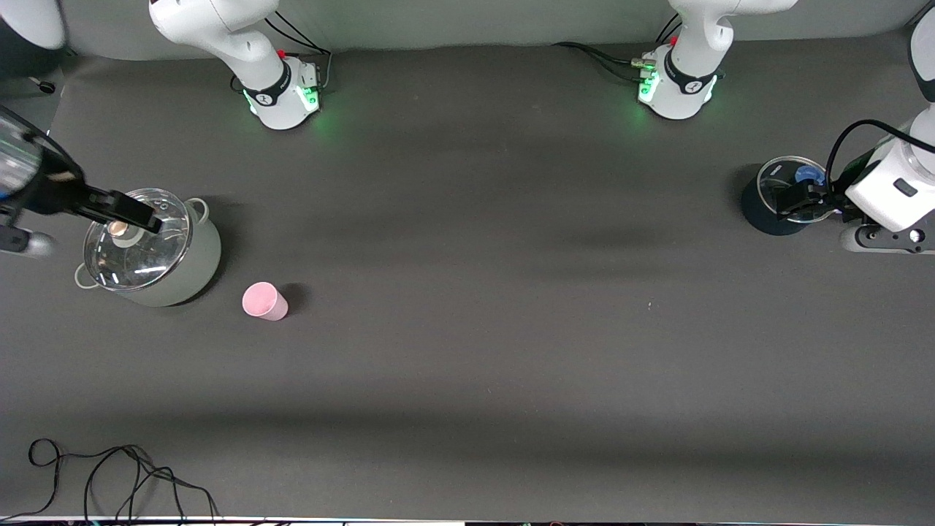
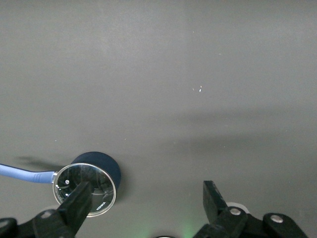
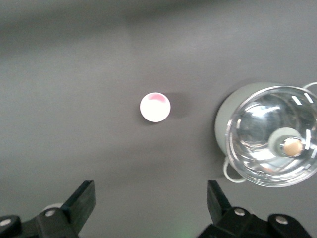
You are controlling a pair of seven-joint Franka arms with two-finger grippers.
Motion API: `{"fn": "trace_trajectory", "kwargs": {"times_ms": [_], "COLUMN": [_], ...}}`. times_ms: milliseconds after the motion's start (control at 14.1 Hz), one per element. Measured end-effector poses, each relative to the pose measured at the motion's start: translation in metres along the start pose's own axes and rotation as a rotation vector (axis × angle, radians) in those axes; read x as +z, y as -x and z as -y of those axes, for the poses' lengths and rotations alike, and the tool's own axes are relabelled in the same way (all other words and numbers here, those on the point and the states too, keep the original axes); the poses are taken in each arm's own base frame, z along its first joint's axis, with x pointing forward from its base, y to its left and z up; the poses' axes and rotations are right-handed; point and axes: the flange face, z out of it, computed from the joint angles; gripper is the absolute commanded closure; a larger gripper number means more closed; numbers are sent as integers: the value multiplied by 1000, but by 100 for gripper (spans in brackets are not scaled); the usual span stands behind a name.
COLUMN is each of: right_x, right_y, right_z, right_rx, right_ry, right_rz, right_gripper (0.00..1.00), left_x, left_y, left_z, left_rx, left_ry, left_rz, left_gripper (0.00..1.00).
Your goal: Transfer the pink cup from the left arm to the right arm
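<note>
The pink cup (image 1: 264,301) stands on the dark table toward the right arm's end, beside a grey pot and free of both grippers. In the right wrist view, the pink cup (image 3: 155,107) shows from above, well apart from the fingers. My right gripper (image 1: 139,213) hangs open over the grey pot's glass lid, with nothing between its jaws (image 3: 150,196). My left gripper (image 1: 796,201) hangs open and empty over a dark pot at the left arm's end (image 2: 147,198).
The grey pot (image 1: 197,256) (image 3: 223,124) carries a glass lid (image 3: 272,144) with a round knob. The dark blue pot (image 1: 760,212) (image 2: 99,161) has a glass lid and a blue handle (image 2: 25,173). A loose black cable (image 1: 109,475) lies near the front edge.
</note>
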Motion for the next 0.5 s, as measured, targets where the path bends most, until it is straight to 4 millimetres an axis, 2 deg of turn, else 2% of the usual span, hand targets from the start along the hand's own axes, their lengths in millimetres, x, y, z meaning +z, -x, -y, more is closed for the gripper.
{"fn": "trace_trajectory", "kwargs": {"times_ms": [213, 283, 496], "right_x": [-3, -3, -2], "right_y": [-7, -8, -8], "right_z": [-46, -55, -50], "right_rx": [-101, -115, -138], "right_ry": [-2, -3, -1], "right_rz": [11, 12, 15], "right_gripper": [0, 0, 0], "left_x": [-2, -3, -4], "left_y": [0, 0, 0], "left_z": [3, 3, 3], "left_rx": [-7, -7, -7], "left_ry": [8, 11, 13], "left_rz": [-5, -7, -11], "left_gripper": [0, 0, 0]}}
